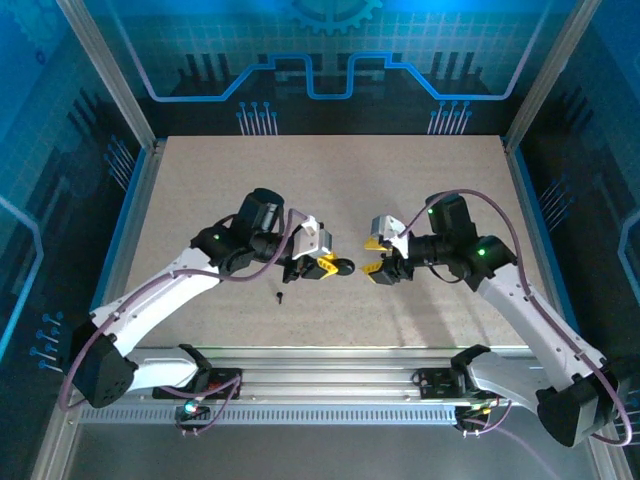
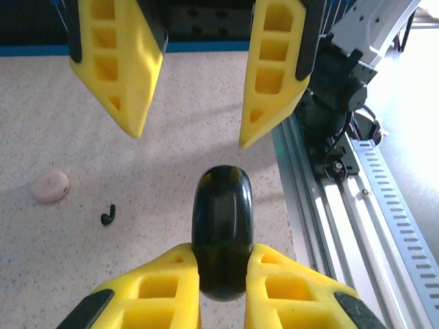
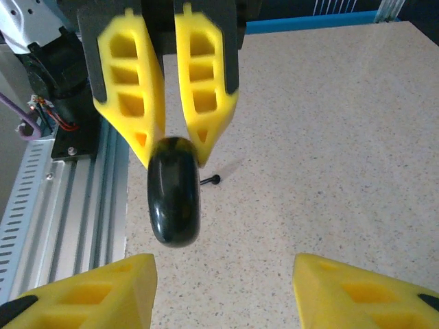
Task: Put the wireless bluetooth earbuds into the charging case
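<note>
The charging case hangs clear of the table, pinched across its two flat faces by the left gripper, whose yellow jaws are pressed tight on it. It looks shut, so what it holds cannot be told. It stands on edge, its long axis running out from the jaws toward the right gripper, which faces the case just apart from it, jaws spread and holding nothing. One case is in view. One earbud lies on the table near the case, toward the left arm's base, and another under the right gripper. One pale round disc lies beside this second earbud.
</note>
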### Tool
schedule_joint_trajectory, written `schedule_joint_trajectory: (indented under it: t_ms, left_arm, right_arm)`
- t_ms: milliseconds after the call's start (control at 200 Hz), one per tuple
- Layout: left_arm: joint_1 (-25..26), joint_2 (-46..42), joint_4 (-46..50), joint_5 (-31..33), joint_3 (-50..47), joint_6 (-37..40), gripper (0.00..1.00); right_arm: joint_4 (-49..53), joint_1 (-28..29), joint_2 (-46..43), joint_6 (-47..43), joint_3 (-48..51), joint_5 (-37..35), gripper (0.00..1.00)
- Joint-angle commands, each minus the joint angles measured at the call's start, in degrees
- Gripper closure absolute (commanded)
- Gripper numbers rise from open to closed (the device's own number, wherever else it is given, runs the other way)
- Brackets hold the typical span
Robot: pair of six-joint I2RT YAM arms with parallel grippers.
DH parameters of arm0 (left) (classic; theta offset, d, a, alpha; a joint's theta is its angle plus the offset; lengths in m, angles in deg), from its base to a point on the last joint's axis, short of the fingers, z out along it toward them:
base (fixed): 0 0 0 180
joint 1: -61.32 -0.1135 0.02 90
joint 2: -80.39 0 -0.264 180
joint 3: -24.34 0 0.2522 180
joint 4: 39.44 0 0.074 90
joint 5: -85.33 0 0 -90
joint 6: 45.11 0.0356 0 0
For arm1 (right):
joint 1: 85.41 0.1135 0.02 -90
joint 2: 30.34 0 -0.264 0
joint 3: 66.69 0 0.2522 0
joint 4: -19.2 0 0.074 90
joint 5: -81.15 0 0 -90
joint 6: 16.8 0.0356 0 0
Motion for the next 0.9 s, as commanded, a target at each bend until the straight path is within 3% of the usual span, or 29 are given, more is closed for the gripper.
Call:
schedule_joint_trajectory:
  t_ms: [0,610,770,895]
  left_arm:
    - [0.4,1.2,5.2,1.4,2.4,2.9,0.86]
    - [0.7,1.8,5.1,2.7,3.2,3.6,0.86]
    - [0.7,1.7,4.7,2.9,3.3,3.4,0.86]
    - [0.7,1.6,3.9,2.9,3.1,3.0,0.86]
  right_arm:
    - [1.7,2.0,1.0,-1.3,-3.1,-3.0,0.44]
    - [3.8,7.0,12.3,-1.6,-8.8,6.1,0.48]
    - [4.7,7.1,13.7,-2.6,-9.4,6.3,0.53]
    - [5.8,7.1,14.1,-3.5,-9.9,5.9,0.63]
